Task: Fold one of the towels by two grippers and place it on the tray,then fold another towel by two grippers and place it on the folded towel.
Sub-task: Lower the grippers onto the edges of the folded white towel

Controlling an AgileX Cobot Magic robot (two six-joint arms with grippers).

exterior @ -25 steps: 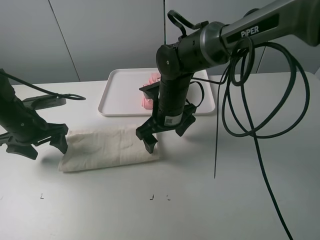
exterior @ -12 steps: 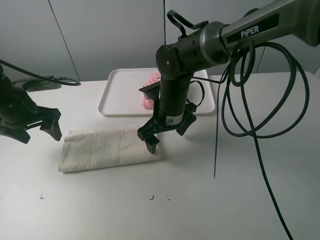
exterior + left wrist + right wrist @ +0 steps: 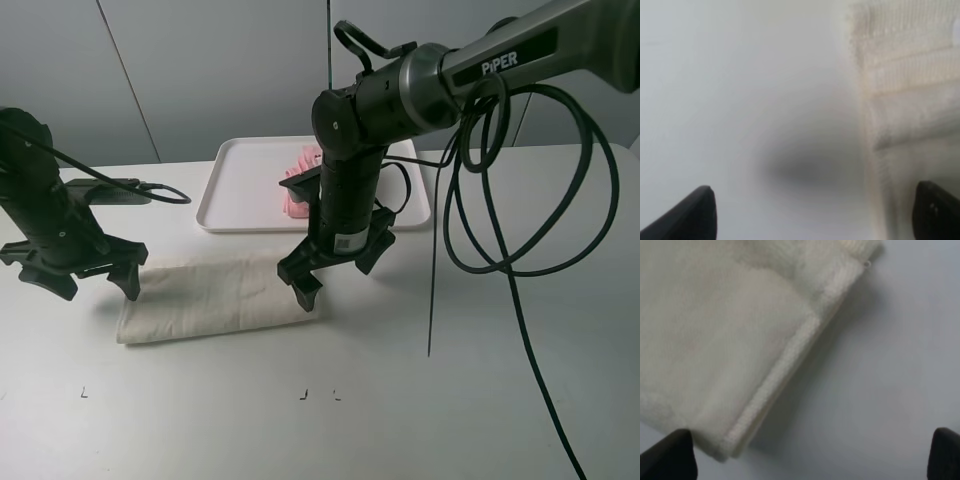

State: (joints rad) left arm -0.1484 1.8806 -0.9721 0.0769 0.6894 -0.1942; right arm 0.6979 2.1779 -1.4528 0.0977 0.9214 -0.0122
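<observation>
Your pink towel (image 3: 297,185) already sits on the tray (image 3: 240,190) at the far side. The cream towel (image 3: 215,296) lies half-folded on the bench (image 3: 480,400), both end effectors spread wide, empty, at its ends: left end effector (image 3: 80,280), right end effector (image 3: 335,265).

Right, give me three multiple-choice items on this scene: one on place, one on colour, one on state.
1. Where is the pink towel?
A. on the tray
B. on the bare table
C. in a gripper

2. What colour is the towel lying on the table?
A. blue
B. cream
C. black

3. How do the left gripper and right gripper stand?
A. both shut
B. one shut
C. both open

Key: 1 A, it sits inside the tray's rim; 2 B, it is off-white; 3 C, the fingers are spread at the towel's ends, holding nothing.
</observation>
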